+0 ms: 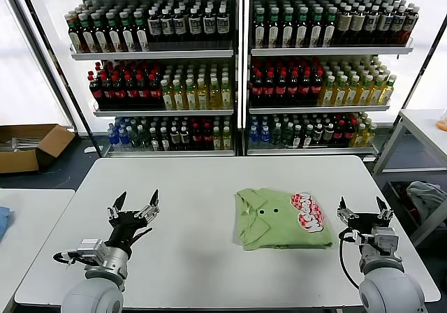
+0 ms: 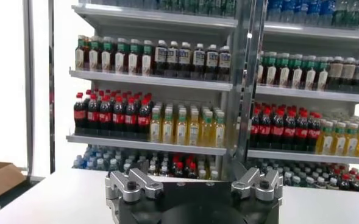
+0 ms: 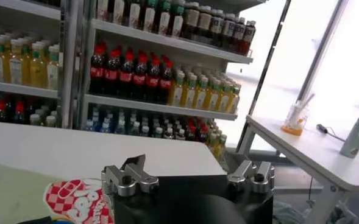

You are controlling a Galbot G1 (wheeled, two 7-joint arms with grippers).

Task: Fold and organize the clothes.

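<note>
The light green polo shirt (image 1: 279,220) lies folded into a compact rectangle on the white table (image 1: 209,187), right of centre, with its collar, dark buttons and red-and-white print facing up. In the right wrist view a corner of the shirt with its print (image 3: 75,198) shows beside the jaws. My right gripper (image 1: 361,209) hovers open just right of the shirt, apart from it and holding nothing. At the table's front left my left gripper (image 1: 134,205) stands open and empty, well away from the shirt, fingers pointing up toward the shelves.
Shelves of bottled drinks (image 1: 230,68) stand behind the table. A cardboard box (image 1: 28,147) sits on the floor at far left. A second white table (image 1: 426,128) stands to the right, with a pale cloth bundle (image 1: 424,198) below it. Another table edge (image 1: 28,215) lies at left.
</note>
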